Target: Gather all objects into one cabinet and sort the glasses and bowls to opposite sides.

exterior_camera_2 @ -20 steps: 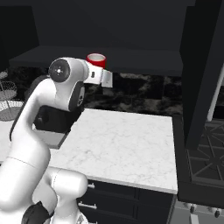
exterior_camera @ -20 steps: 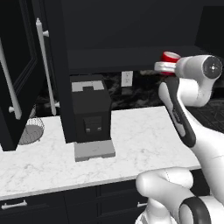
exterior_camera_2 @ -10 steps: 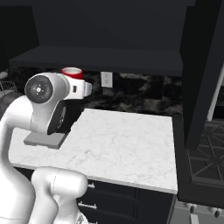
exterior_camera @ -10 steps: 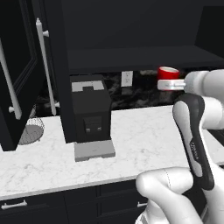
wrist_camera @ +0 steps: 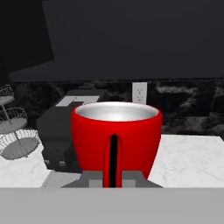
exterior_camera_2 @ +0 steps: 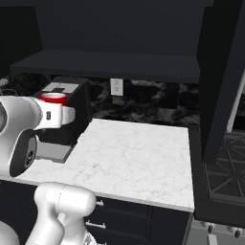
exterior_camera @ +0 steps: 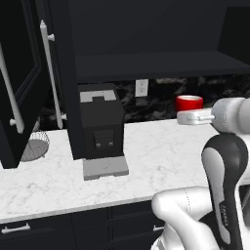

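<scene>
We carry the red mug [wrist_camera: 115, 135] upright above the white table [exterior_camera: 161, 156], our tool [wrist_camera: 113, 177] pinching its handle; the black coffee machine [exterior_camera: 100, 129] stands to its left, below the dark cabinet [exterior_camera: 146, 34].

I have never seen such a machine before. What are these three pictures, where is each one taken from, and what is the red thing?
The white shape is a robot arm in a simulated kitchen; every picture is rendered. Two cameras ride on its base, behind the arm, one to its left and one to its right, so both show the same white marble counter from two sides. The third camera sits on the hand and looks along the pincer.

On the counter stands a black coffee machine, with a wire basket at the far left. Above is a dark shelf, and a black cabinet door with a white bar handle hangs open.

The red thing is a red mug, white inside. The pincer holds it upright, in the air above the counter.
</scene>
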